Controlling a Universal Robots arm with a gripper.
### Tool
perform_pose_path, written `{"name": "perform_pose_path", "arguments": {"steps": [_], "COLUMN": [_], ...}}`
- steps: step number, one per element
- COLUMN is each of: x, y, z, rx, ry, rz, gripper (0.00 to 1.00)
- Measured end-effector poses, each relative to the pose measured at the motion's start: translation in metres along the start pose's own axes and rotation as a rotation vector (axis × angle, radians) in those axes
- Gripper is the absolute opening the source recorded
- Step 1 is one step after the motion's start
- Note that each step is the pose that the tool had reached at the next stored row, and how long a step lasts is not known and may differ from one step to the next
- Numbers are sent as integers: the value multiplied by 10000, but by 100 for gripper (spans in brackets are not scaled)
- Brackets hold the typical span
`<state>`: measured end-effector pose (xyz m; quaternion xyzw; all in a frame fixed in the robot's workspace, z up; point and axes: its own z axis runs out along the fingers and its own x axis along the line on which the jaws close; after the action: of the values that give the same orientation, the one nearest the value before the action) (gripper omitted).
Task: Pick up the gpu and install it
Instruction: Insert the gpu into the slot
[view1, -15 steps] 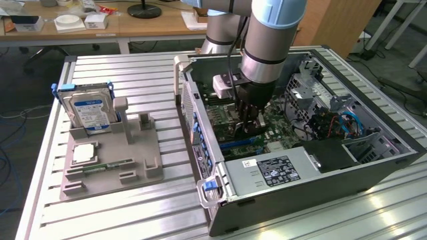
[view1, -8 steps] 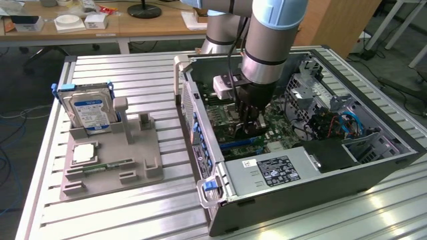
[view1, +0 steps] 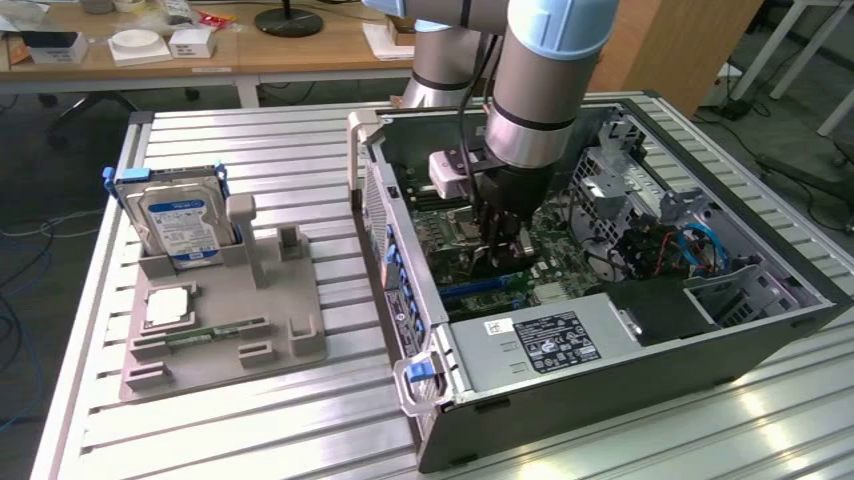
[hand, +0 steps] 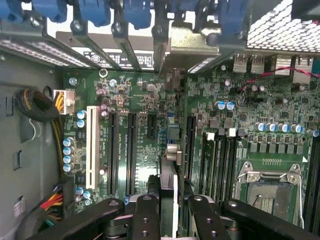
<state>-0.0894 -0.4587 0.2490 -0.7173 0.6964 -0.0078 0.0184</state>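
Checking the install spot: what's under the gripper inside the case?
The gripper holds the gpu edge-on above the motherboard, with long black slots on either side. Whatever lies directly under the gpu is covered by the card itself.

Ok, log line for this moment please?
gripper shut on thin dark gpu card | inside open grey computer case | over green motherboard | seating: cannot tell

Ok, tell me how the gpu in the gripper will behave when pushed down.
The gpu is a thin card pinched edge-on in the gripper, so it is probably stiff along its length yet could tilt sideways under a push. Being so thin, over the crowded motherboard, it likely takes only gentle force.
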Motion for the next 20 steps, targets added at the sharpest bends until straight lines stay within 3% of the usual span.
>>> {"name": "perform_pose_path", "arguments": {"steps": [20], "x": [-1], "y": [54], "z": [28], "rx": [0], "ry": [0], "rz": [6], "gripper": [27]}}
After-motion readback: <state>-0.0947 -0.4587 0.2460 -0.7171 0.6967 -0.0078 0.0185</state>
